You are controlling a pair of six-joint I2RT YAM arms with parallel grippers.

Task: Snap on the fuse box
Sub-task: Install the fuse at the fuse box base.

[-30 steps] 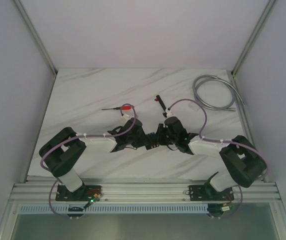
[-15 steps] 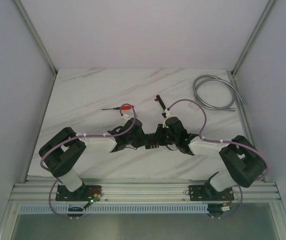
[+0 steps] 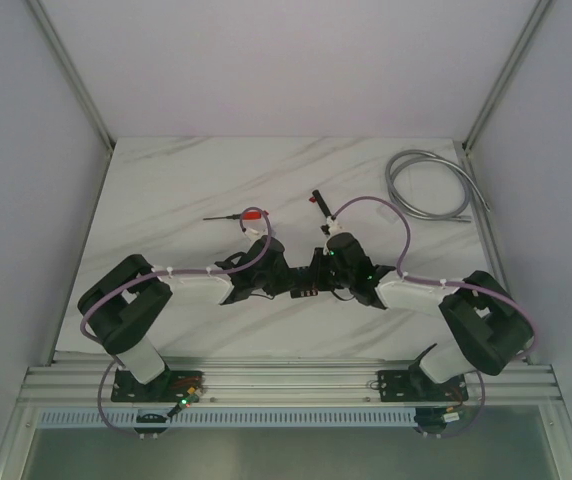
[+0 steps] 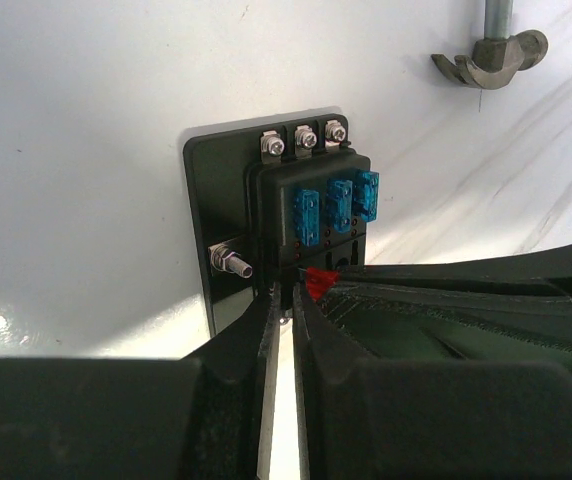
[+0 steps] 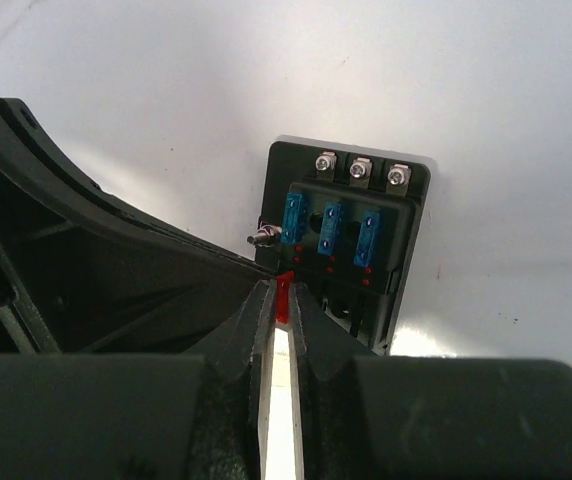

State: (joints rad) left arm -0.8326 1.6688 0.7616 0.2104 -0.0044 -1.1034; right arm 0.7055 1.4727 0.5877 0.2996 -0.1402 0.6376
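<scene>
The fuse box (image 4: 286, 220) lay flat on the table (image 3: 166, 190), midway between the two arms and just in front of both sets of fingertips. In both wrist views its long axis ran away from the camera. The screw terminals (image 4: 306, 140) were at the far end, a row of three blue fuses (image 4: 331, 208) sat below them, and the near row of slots looked unfilled. The red fuse (image 5: 283, 284) stood over that near row, in line with the leftmost blue one in the right wrist view. The right gripper (image 5: 282, 296) was pinched tight on it and came in from the box's right side. The left gripper (image 4: 287, 298) had its tips at the box's near edge, with only a thin slit between them. Whether they clamped the base plate or merely rested against it could not be told. Both arms were about equally close, but the right one carried the part. The coming move therefore probably turned on a short push straight into the slot directly ahead of its tips.
</scene>
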